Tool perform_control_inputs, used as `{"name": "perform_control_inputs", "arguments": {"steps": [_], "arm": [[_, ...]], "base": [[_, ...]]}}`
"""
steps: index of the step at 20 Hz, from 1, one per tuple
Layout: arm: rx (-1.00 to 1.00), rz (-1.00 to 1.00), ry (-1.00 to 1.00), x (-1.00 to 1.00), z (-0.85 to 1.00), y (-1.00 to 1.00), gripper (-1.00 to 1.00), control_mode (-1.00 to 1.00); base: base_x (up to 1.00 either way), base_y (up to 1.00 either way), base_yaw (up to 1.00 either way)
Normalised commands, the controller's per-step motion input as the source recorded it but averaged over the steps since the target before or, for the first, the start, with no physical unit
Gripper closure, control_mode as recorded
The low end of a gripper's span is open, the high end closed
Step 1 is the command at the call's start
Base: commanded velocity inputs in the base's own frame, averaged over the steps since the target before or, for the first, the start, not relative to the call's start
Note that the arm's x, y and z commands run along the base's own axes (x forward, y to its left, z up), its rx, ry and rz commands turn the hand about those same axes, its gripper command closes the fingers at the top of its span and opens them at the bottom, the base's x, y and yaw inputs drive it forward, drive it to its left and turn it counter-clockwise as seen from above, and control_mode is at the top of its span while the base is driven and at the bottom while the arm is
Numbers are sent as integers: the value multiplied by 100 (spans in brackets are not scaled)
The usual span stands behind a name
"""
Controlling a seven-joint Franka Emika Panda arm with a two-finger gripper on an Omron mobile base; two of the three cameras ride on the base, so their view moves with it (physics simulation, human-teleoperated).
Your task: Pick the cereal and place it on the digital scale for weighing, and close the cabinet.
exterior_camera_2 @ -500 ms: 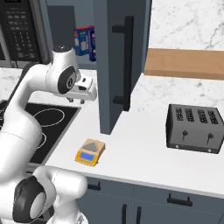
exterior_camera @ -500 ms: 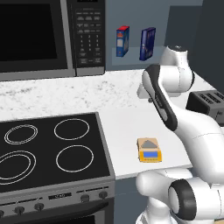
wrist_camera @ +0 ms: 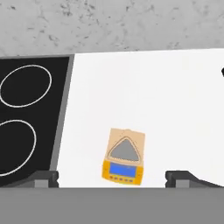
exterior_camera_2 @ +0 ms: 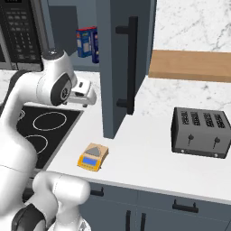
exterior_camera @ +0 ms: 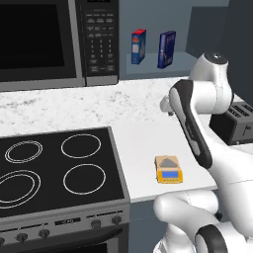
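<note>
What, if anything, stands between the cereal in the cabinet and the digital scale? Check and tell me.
The open gripper hangs in that path. The cereal stands in the open cabinet beside a red-topped blue box. Bare white counter lies between the cabinet and the digital scale. The scale's plate is bare.

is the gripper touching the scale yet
Apart. In the hand view the gripper has its tips spread wide either side of the scale, which lies well below on bare counter.
</note>
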Motion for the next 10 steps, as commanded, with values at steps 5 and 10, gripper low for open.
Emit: {"name": "perform_control_inputs", "arguments": {"steps": [5, 10], "arm": [[0, 0, -19, -14, 69, 5, -100, -100], [-1, 0, -12, -25, 73, -1, -100, -100]], "base": [[0, 0, 0], [0, 0, 0]]}}
